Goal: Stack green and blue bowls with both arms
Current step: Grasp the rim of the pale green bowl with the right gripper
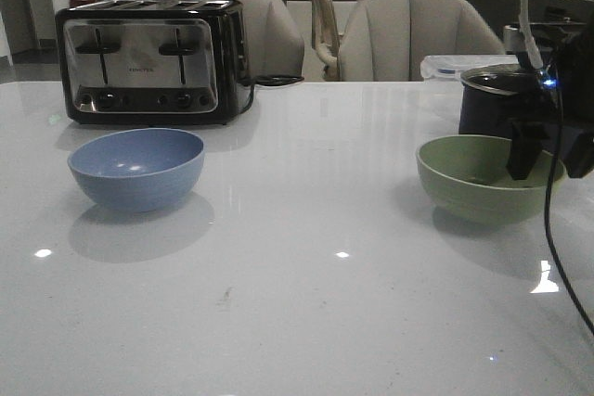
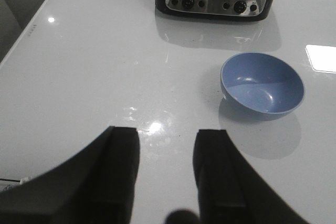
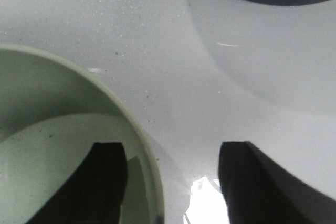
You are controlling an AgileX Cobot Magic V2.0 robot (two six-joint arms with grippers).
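Note:
The blue bowl (image 1: pixel 136 168) stands on the white table at the left, in front of the toaster; it also shows in the left wrist view (image 2: pixel 262 83). The green bowl (image 1: pixel 484 177) stands at the right. My right gripper (image 1: pixel 549 162) is open and straddles the green bowl's right rim (image 3: pixel 137 129), one finger (image 3: pixel 107 179) inside the bowl and the other outside over the table. My left gripper (image 2: pixel 166 145) is open and empty above bare table, some way from the blue bowl. The left arm is out of the front view.
A black-and-steel toaster (image 1: pixel 148 62) stands at the back left. A dark lidded pot (image 1: pixel 492 99) sits just behind the green bowl, close to my right arm. Chairs stand behind the table's far edge.

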